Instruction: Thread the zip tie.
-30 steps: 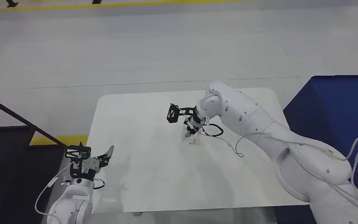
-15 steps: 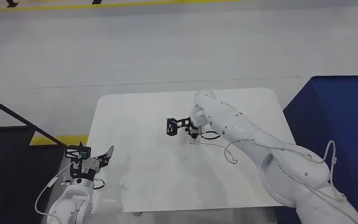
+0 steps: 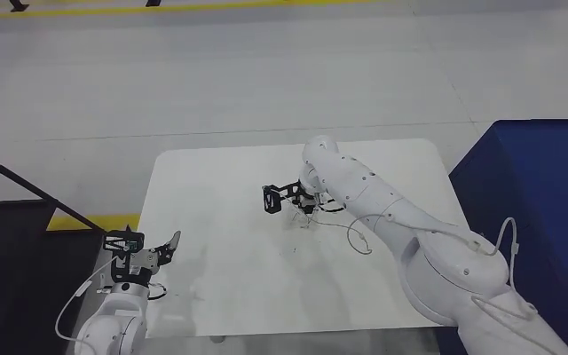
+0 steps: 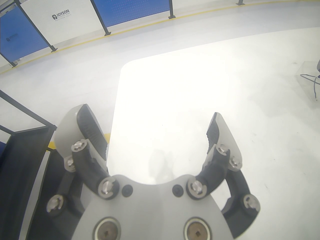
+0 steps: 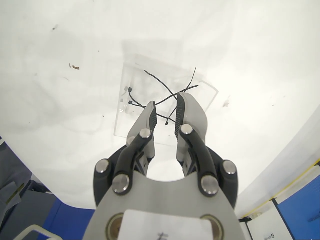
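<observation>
Black-padded jaws of the right gripper (image 5: 166, 99) stand a narrow gap apart with nothing pinched. They hang just above the crossing point of the black zip ties (image 5: 162, 85). The ties lie tangled in a clear tray (image 5: 130, 123), heads toward one wall and tails fanned over the other.

In the top view the tray sits just at 12 o'clock of the centre of the table (image 3: 222, 266), with the right gripper (image 3: 304, 216) over it.

Change over the last second: the right arm's elbow has shifted on the 4 o'clock side in toward 9 o'clock. The wrist has edged slightly toward 9 o'clock, bringing the gripper squarely above the ties.

The left gripper (image 4: 150, 112) has not moved. Its jaws are spread wide and empty at the table's 9 o'clock edge, well apart from the tray.

Likely meaning: this is the approach for the pick. No tie is lifted and threading has not started. The jaws are lined up where two ties cross, so closing here could catch both. The left arm will be needed later to hold the head.
</observation>
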